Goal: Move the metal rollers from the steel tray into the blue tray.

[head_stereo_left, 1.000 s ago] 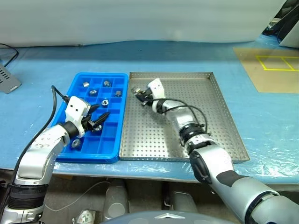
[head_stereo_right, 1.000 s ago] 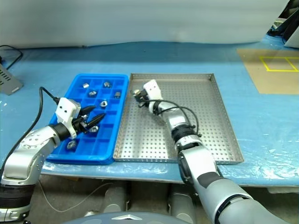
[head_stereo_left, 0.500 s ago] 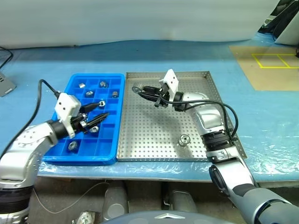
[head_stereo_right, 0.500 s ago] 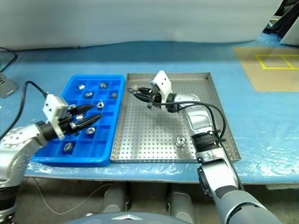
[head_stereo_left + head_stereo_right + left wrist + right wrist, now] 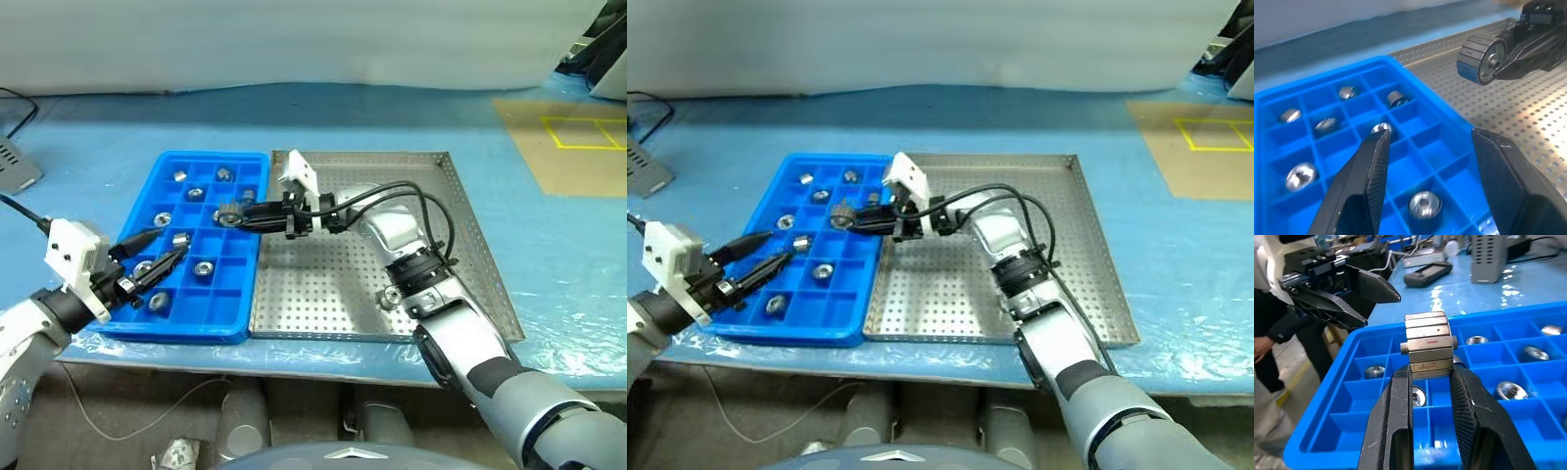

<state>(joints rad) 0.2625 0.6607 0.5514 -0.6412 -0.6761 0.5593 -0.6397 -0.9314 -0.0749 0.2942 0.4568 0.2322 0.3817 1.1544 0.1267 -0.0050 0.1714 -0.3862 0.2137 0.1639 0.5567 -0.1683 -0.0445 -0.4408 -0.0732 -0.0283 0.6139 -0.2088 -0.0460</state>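
Observation:
My right gripper (image 5: 242,217) is shut on a metal roller (image 5: 230,215), held level above the blue tray (image 5: 196,329); the right wrist view shows the roller (image 5: 1428,345) clamped between both fingers over the compartments. Several rollers (image 5: 203,266) lie in the blue tray's cells. One roller (image 5: 392,295) rests on the steel tray (image 5: 333,284), beside my right forearm. My left gripper (image 5: 160,251) hovers open and empty over the blue tray's near left part, apart from the held roller (image 5: 1481,61).
A grey device (image 5: 15,162) lies at the table's far left. A brown patch with yellow lines (image 5: 563,137) is at the far right. A person in dark clothes (image 5: 1266,328) stands beyond the blue tray's left side.
My right gripper has swung left with the roller, from above the steel tray to above the blue tray. My left gripper has drawn back towards the blue tray's near left corner.

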